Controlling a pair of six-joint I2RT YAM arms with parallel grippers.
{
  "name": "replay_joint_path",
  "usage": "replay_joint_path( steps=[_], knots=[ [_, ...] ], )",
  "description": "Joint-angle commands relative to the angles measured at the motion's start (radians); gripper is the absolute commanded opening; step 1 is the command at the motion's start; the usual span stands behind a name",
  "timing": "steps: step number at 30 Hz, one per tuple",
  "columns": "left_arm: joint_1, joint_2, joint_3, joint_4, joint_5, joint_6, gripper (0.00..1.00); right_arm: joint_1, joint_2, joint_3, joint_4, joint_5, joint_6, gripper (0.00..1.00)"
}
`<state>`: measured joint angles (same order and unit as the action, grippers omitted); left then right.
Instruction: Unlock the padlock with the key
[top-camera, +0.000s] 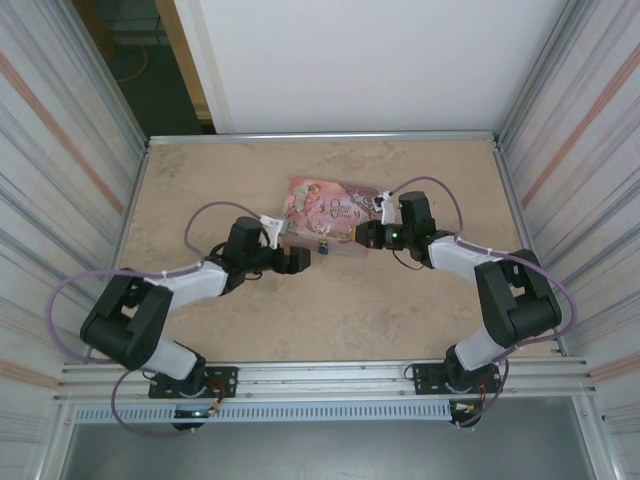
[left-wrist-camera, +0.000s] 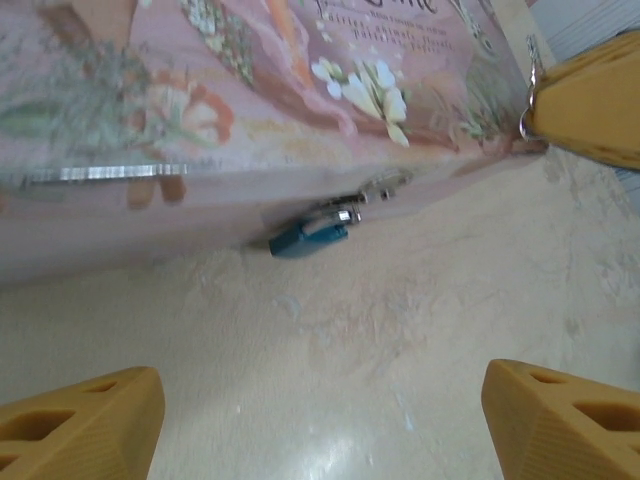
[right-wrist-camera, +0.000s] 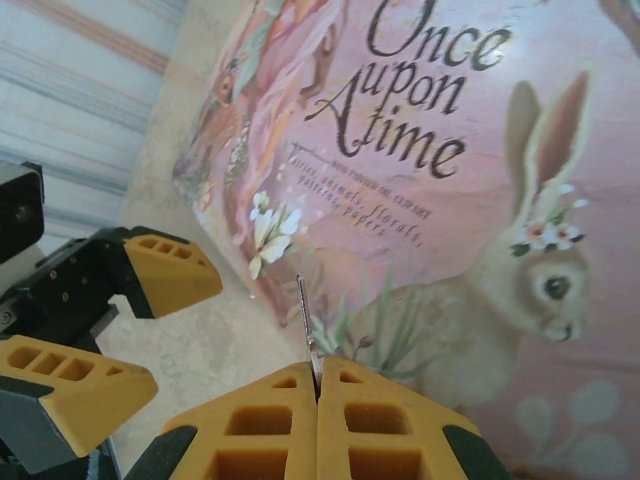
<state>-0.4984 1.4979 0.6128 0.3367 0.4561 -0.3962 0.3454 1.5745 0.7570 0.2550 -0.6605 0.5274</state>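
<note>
Padlock (left-wrist-camera: 305, 240) against tin (left-wrist-camera: 200, 100) faces parted left jaws; right wrist view shows right jaws clenching key (right-wrist-camera: 302, 310).

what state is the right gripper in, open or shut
Shut on the key: in its wrist view the right gripper shows no gap, the thin blade poking from the seam.

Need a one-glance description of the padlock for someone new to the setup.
Start at the pink illustrated tin box in the middle of the tan table. At the metal clasp on its near side wall sits the padlock. It is tiny, with a blue body and silver shackle, the only blue item by the tin.
</note>
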Motion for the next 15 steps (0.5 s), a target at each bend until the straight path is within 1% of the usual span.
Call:
replay_joint_path(
  steps=[1,8,12,15],
  knots=[
    [0.003,0.048,0.065,0.085,0.027,0.007,0.82,-0.014,0.035,0.040,0.075,-0.050,0.041,0.00],
    [0.030,0.143,0.148,0.080,0.018,0.017,0.81,-0.035,0.083,0.044,0.081,-0.069,0.031,0.00],
    [0.065,0.186,0.184,0.094,0.041,0.008,0.78,-0.027,0.109,0.041,0.096,-0.078,0.038,0.00],
    [0.072,0.190,0.197,0.082,0.044,0.030,0.76,-0.017,0.123,0.037,0.113,-0.079,0.049,0.00]
  ],
)
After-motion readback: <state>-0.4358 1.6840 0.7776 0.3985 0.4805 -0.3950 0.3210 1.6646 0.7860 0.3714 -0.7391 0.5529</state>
